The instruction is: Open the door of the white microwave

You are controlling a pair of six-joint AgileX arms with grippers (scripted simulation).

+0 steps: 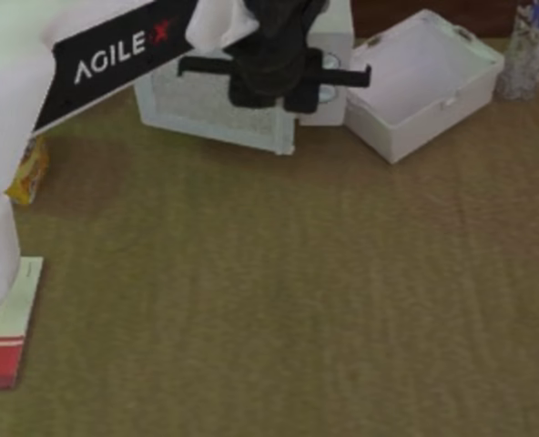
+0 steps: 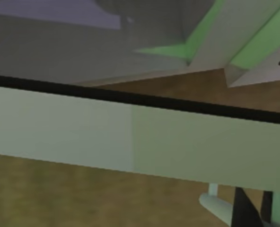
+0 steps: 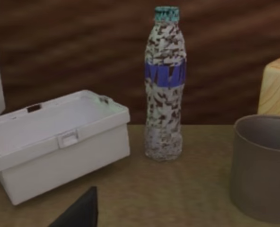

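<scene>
One arm working: my left gripper [image 1: 274,77] sits over the white microwave [image 1: 338,36] at the table's far left, above the door [image 1: 217,107]. Door's right edge looks swung slightly out, probably ajar. Can't tell jaw state. White bin [image 1: 422,84] just right, bottle [image 3: 164,85] beyond.

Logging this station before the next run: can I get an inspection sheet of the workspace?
Surface: brown table, bare in the middle.
Job's things: white microwave at the far edge; its door looks slightly swung out.
Clutter: white bin, speckled bottle, grey cup, wooden block, yellow packet, red-and-white box.
Grippers: left pincer over the microwave front; right pincer just showing in its own wrist view.
Cables: nothing seen.
Surroundings: dark wall behind.
</scene>
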